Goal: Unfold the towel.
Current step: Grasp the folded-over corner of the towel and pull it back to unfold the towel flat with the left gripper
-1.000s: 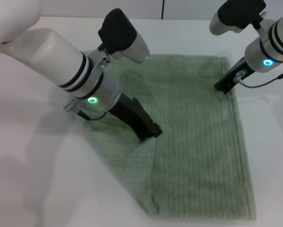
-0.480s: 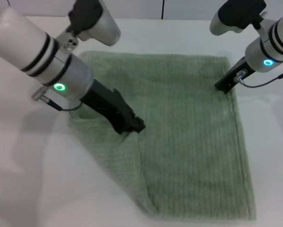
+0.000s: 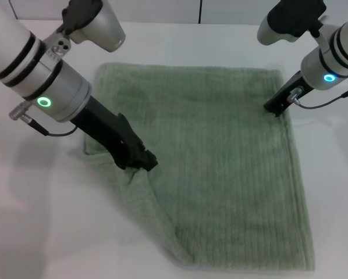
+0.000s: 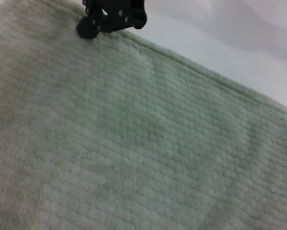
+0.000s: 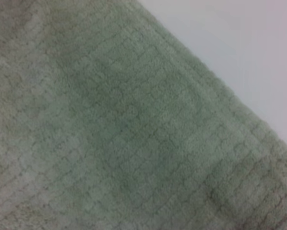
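The sage-green towel [image 3: 220, 157] lies spread on the white table, with its near left part still folded and rumpled. My left gripper [image 3: 138, 161] is shut on the towel's folded left edge, held a little above the table. My right gripper [image 3: 275, 108] is shut on the towel's far right hem and holds it down. The towel fills the left wrist view [image 4: 134, 134], where the right gripper [image 4: 110, 17] shows far off at the hem. The right wrist view shows towel [image 5: 110, 120], its hemmed border and bare table.
The white table [image 3: 46, 221] surrounds the towel on all sides. Its back edge meets a wall with a dark vertical seam [image 3: 200, 11]. Bare table also shows beyond the hem in the right wrist view [image 5: 239, 48].
My left gripper has moved left and slightly away from me, dragging the towel's folded edge with it; the fold line has shifted left. The right gripper has not moved.
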Controlling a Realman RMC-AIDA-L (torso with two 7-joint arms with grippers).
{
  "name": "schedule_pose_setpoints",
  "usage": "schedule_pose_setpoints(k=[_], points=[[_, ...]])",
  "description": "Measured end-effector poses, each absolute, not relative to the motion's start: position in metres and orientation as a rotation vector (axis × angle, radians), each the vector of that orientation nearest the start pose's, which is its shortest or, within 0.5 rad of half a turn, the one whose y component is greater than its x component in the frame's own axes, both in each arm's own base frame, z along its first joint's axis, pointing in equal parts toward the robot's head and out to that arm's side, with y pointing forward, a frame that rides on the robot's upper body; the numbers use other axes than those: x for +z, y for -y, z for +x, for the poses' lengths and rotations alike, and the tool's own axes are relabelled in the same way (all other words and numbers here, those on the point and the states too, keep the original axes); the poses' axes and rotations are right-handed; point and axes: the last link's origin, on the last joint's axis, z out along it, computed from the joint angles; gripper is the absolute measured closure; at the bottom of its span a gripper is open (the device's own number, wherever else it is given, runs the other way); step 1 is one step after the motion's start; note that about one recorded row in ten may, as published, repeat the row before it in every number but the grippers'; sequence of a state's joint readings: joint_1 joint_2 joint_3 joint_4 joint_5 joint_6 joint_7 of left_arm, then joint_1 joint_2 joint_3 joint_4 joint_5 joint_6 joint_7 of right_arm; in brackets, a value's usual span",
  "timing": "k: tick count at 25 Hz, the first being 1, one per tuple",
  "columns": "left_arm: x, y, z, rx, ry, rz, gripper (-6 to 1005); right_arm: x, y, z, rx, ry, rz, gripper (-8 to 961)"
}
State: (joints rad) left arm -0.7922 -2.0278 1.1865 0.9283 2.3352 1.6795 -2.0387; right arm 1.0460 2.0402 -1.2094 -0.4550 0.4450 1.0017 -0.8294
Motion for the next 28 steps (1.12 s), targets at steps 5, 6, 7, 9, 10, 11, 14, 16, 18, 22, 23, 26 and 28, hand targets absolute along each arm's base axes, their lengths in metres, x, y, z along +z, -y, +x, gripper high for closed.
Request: schedule_pose_setpoints(k=[5, 6, 7, 9, 10, 11, 14, 16, 18, 22, 23, 26, 28], points=[[-0.006, -0.356, -0.174, 0.334, 0.665, -3.132, 939, -0.049, -0.441, 0.204, -0.581, -0.739, -2.525, 953], [-0.005, -0.355, -0.174, 0.344, 0.663, -3.134, 937, -0.049, -0.442, 0.204, -0.581, -0.738, -2.525, 953], [-0.005, -0.354, -0.174, 0.363, 0.662, -3.137, 935, -0.049, -0.442, 0.204, -0.581, -0.738, -2.525, 953], [-0.005, -0.353, -0.174, 0.393, 0.662, -3.142, 931, -0.049, -0.442, 0.204, -0.58, -0.738, -2.525, 953], [-0.006, -0.352, -0.175, 0.403, 0.663, -3.145, 929, -0.049, -0.442, 0.203, -0.58, -0.738, -2.525, 953], [-0.006, -0.352, -0.175, 0.403, 0.663, -3.145, 927, -0.049, -0.442, 0.203, -0.578, -0.739, -2.525, 953], [-0.005, -0.35, -0.174, 0.422, 0.664, -3.156, 921, -0.049, -0.442, 0.203, -0.576, -0.738, -2.526, 953], [-0.003, -0.348, -0.175, 0.445, 0.67, -3.161, 917, -0.049, -0.442, 0.203, -0.574, -0.736, -2.524, 953], [-0.003, -0.347, -0.176, 0.452, 0.675, -3.162, 913, -0.049, -0.443, 0.203, -0.572, -0.734, -2.522, 953], [0.001, -0.345, -0.178, 0.473, 0.695, -3.156, 905, -0.049, -0.443, 0.203, -0.569, -0.733, -2.521, 954], [0.002, -0.345, -0.179, 0.479, 0.699, -3.152, 903, -0.049, -0.443, 0.203, -0.569, -0.734, -2.522, 954], [0.003, -0.343, -0.181, 0.499, 0.711, -3.147, 898, -0.049, -0.443, 0.203, -0.568, -0.734, -2.522, 954], [0.003, -0.342, -0.182, 0.509, 0.713, -3.146, 894, -0.049, -0.443, 0.203, -0.568, -0.734, -2.522, 954]])
